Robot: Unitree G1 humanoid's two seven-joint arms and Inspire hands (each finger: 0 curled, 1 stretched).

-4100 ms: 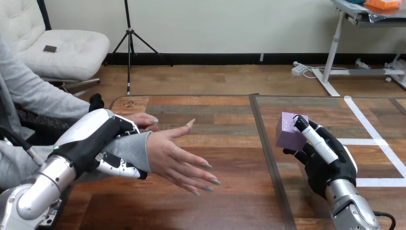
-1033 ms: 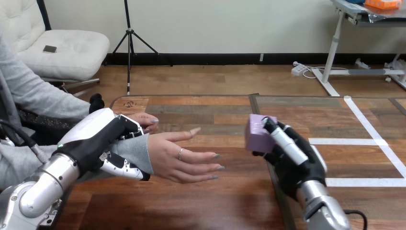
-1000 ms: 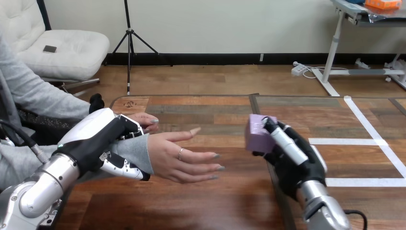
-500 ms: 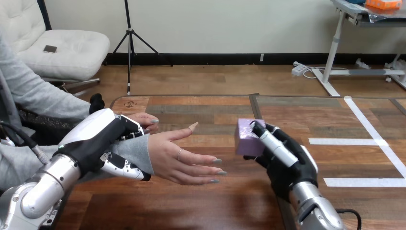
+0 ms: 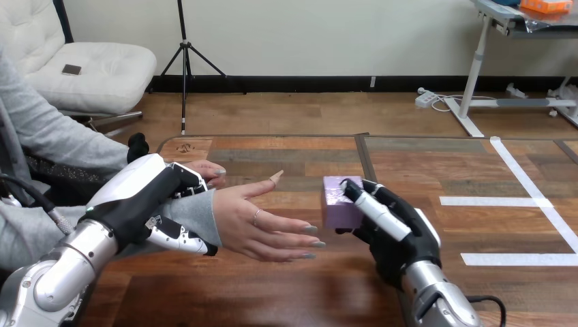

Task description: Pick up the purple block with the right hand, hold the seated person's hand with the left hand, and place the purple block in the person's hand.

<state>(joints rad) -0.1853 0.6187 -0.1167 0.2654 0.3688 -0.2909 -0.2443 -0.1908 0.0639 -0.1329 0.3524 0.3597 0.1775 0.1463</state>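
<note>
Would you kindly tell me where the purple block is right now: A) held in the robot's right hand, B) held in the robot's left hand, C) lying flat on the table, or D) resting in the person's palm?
A: the right hand has its fingers and thumb curled round the purple block, which sits just beside the fingertips of the person's hand, not yet in the palm.

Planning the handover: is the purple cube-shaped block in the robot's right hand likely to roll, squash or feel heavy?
Probably stiff: the purple cube-shaped block shows flat faces under the right hand's curled fingers. Likely light, as that grip carries it above the wooden table. Flat sides should sit, not roll, on the person's open hand.
</note>
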